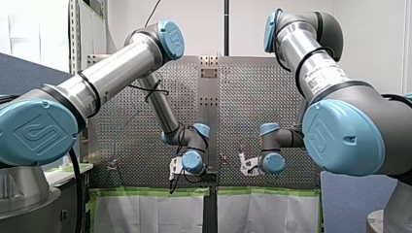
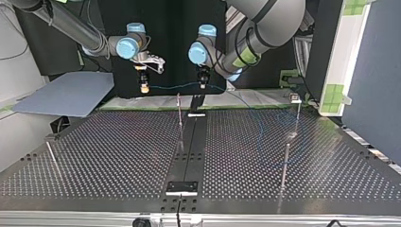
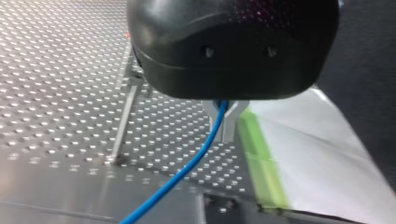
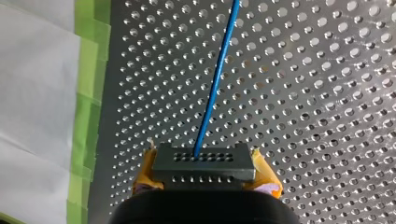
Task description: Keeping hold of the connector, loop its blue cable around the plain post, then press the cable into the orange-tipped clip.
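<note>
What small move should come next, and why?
Probably move my left hand, gripping the blue cable, toward the plain post, while my right hand holds the connector: the cable between them hangs in air, around no post yet.

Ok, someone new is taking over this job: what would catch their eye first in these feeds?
The blue cable, strung taut in the air between both grippers at the far side of the perforated table in the top view. My right gripper clamps the dark connector between yellow pads; my left gripper pinches the cable further along. Next, the thin post standing near the table's middle, close under that span.
</note>
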`<control>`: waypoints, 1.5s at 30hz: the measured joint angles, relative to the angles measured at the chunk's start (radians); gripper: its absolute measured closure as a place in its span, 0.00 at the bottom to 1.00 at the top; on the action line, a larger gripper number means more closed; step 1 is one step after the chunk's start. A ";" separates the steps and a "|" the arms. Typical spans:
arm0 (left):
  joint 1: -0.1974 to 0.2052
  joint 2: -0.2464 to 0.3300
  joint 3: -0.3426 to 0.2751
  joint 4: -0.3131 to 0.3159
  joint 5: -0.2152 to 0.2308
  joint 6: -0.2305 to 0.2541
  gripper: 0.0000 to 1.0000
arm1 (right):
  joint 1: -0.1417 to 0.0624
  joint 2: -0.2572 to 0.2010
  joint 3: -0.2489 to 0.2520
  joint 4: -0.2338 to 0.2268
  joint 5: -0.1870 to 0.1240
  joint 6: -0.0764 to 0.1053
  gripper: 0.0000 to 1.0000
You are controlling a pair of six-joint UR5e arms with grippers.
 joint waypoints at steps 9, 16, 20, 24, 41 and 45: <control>0.011 -0.001 0.005 0.089 0.009 -0.004 1.00 | -0.008 0.000 -0.043 0.055 0.000 -0.007 1.00; 0.019 -0.006 0.008 0.157 0.017 -0.005 1.00 | -0.017 0.000 -0.046 0.056 0.000 -0.014 1.00; 0.022 -0.006 0.011 0.194 0.021 -0.005 1.00 | -0.024 0.000 -0.048 0.054 0.000 -0.014 1.00; 0.026 -0.007 0.016 0.234 0.027 -0.006 1.00 | -0.032 0.000 -0.051 0.052 0.000 -0.014 1.00; 0.045 -0.025 0.026 0.348 0.045 -0.005 1.00 | -0.066 0.000 -0.069 0.056 0.000 -0.015 1.00; 0.049 -0.033 0.030 0.350 0.051 -0.005 1.00 | -0.075 0.000 -0.070 0.055 0.000 -0.014 1.00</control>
